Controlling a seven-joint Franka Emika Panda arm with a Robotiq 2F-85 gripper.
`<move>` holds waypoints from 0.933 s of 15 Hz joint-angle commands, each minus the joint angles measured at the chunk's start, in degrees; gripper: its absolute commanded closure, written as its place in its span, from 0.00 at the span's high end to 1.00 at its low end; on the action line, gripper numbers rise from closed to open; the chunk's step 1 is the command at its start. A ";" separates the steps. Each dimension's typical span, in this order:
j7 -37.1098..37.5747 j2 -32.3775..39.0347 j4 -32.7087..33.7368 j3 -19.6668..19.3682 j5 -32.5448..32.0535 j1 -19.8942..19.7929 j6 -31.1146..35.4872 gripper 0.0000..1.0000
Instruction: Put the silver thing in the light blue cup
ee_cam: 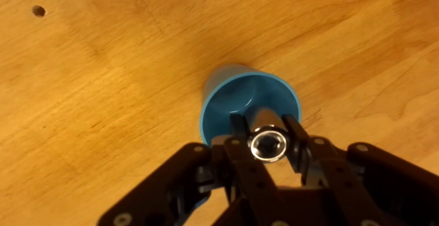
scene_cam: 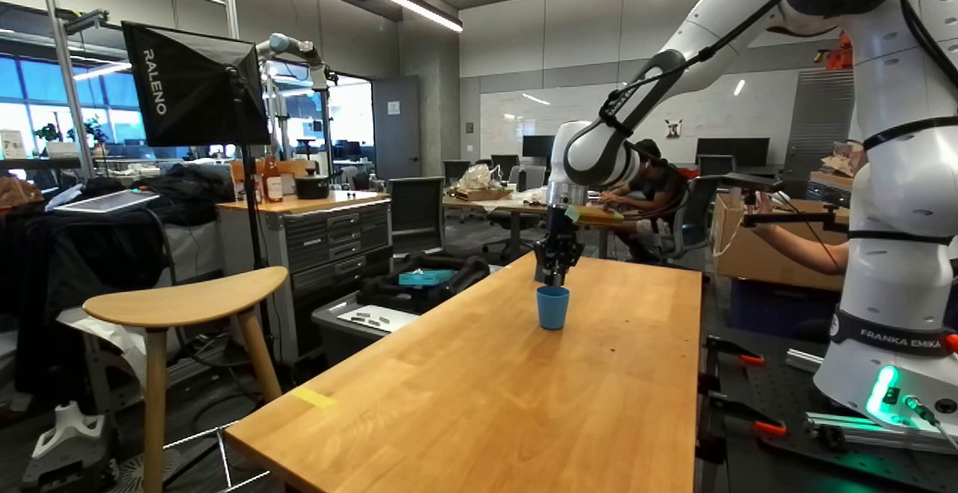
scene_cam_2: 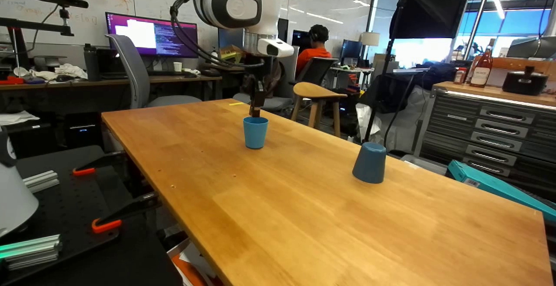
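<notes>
The light blue cup stands upright on the wooden table in both exterior views [scene_cam: 552, 308] [scene_cam_2: 255, 134]. In the wrist view the cup [ee_cam: 219, 99] shows its open mouth, and no object shows on the visible part of its floor. My gripper [ee_cam: 264, 121] is shut on the silver thing [ee_cam: 268, 146], a shiny round metal piece with a hollow end facing the camera. The silver thing's far end overlaps the cup's mouth in the wrist view. In both exterior views the gripper [scene_cam: 555, 280] [scene_cam_2: 255, 113] points down at the cup's rim. The silver thing's lower end is hard to make out.
A darker blue cup [scene_cam_2: 370, 163] stands upside down further along the wooden table [scene_cam_2: 304, 216]. It is partly hidden behind the gripper in an exterior view [scene_cam: 539, 271]. Clamps with orange tips [scene_cam_2: 106, 225] hold the table side near the robot base. A stool [scene_cam: 187, 298] stands beside the table.
</notes>
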 commanded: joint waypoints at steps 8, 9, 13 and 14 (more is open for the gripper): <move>-5.79 -8.14 -1.28 -3.76 -7.52 -1.81 -12.79 1.00; -8.53 -10.27 -1.30 -3.96 -8.50 -2.35 -17.79 1.00; -15.94 -16.08 1.40 -4.53 -14.31 -3.55 -36.11 1.00; -17.65 -17.23 2.32 -4.33 -15.96 -3.62 -40.16 1.00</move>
